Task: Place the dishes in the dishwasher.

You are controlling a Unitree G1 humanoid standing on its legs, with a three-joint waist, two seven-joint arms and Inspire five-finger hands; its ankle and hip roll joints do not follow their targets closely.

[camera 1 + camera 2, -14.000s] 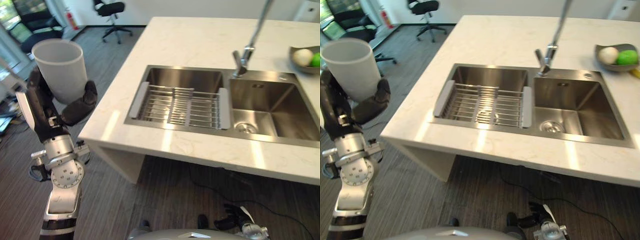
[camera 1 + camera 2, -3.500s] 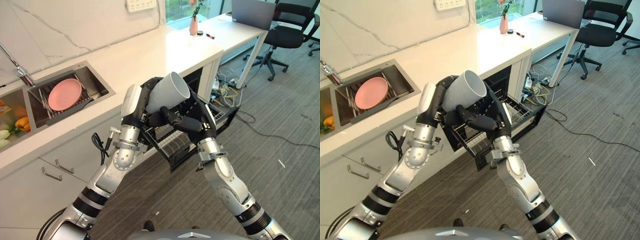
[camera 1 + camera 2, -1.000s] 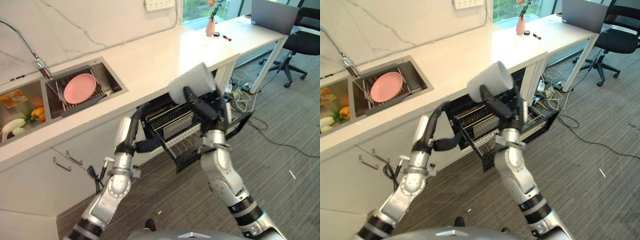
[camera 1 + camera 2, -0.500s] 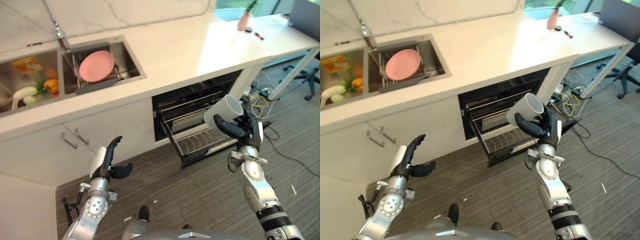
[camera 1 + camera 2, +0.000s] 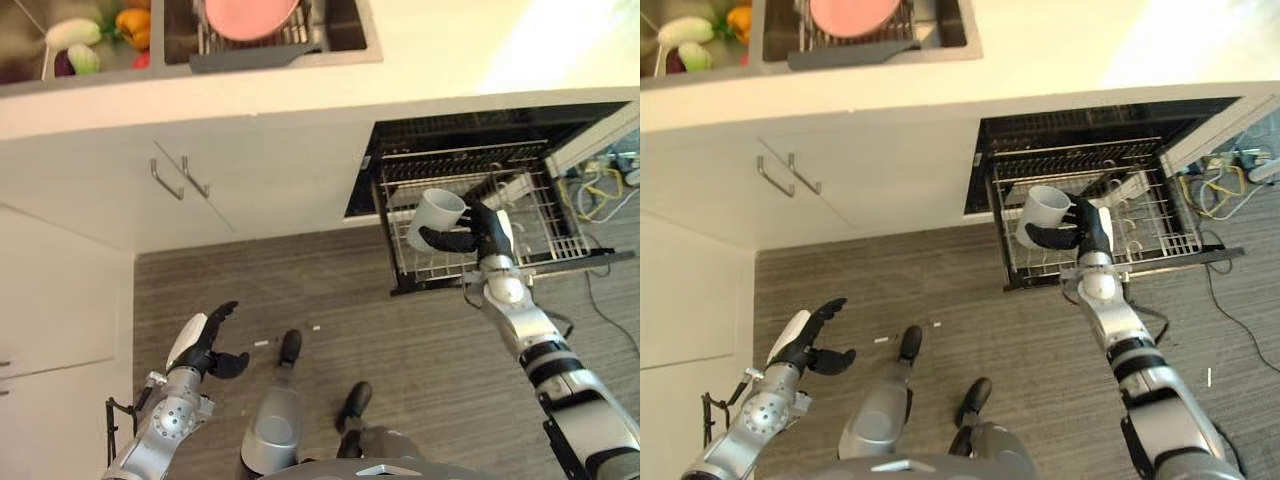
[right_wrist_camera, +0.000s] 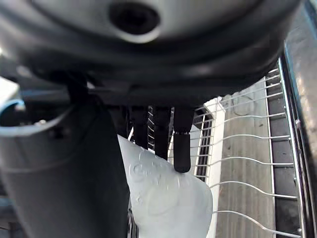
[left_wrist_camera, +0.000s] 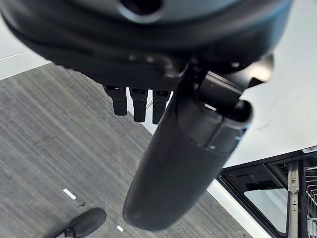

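I see the surface [image 5: 420,55] far beyond both robot hands, its sink [image 5: 255,35] holding a pink plate [image 5: 250,15] well off from the left robot hand's side, and under it the open dishwasher [image 5: 470,150] with its rack [image 5: 545,225] pulled out directly beneath my right robot hand. My right robot hand [image 5: 478,236] has its fingers and thumb curled round the white cup [image 5: 436,217], holding it tilted just over the rack's near left part. My left robot hand [image 5: 205,345] hangs low over the floor [image 5: 300,290], well apart from the cup, fingers spread and holding nothing.
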